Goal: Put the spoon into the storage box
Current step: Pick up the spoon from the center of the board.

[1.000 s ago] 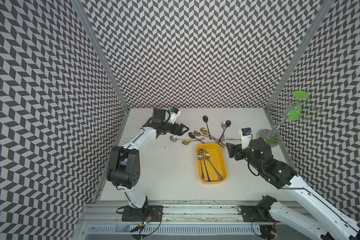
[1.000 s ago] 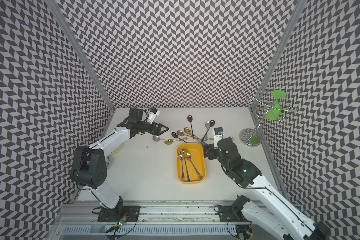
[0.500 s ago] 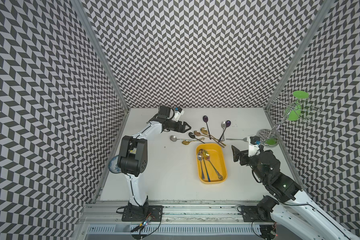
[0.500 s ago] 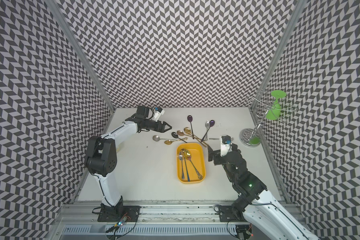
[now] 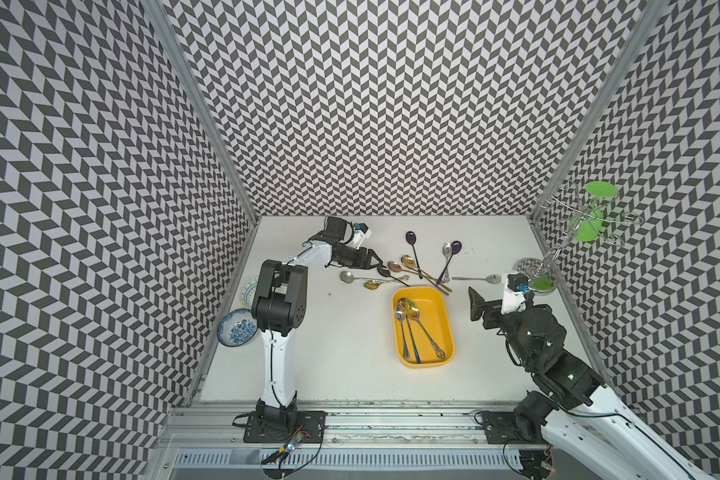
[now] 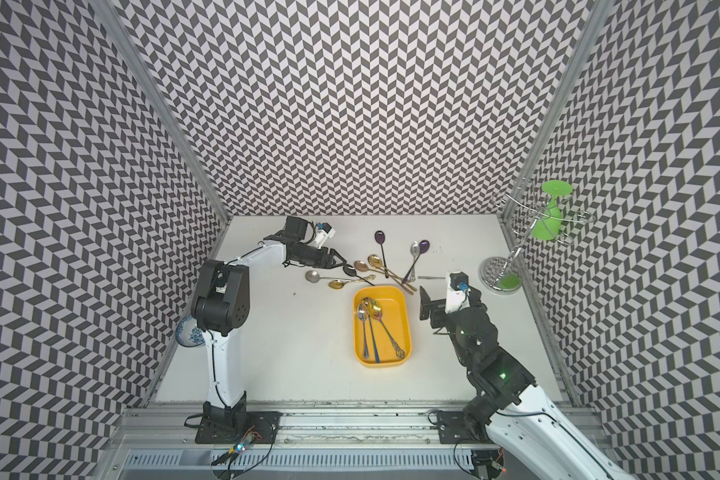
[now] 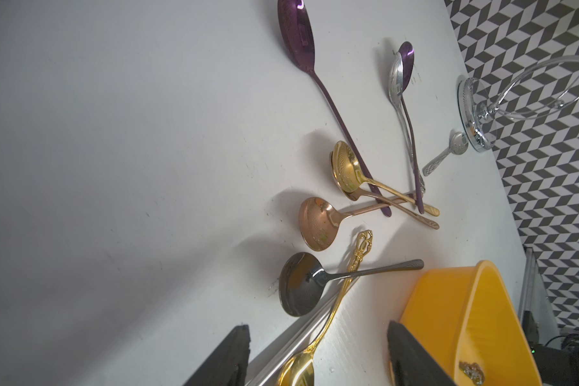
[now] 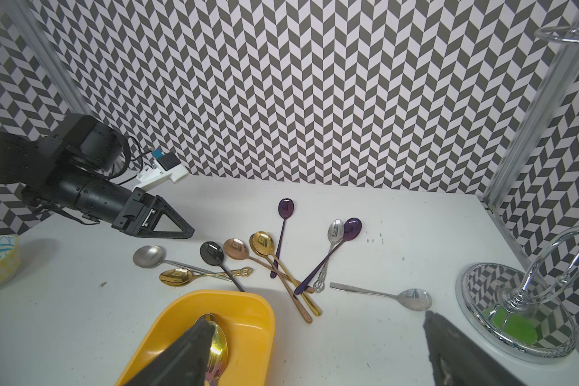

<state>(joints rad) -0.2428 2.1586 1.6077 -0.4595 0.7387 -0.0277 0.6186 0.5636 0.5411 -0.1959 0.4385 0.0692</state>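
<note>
While your left gripper hovered with its jaws partly apart and empty, the gold spoon lay on the table, showing in the gap between its fingers in the left wrist view, untouched, beside a silver spoon. Right of them stood the storage box, three spoons inside. Further right, your right gripper was spread wide, holding nothing, just beside the box.
</note>
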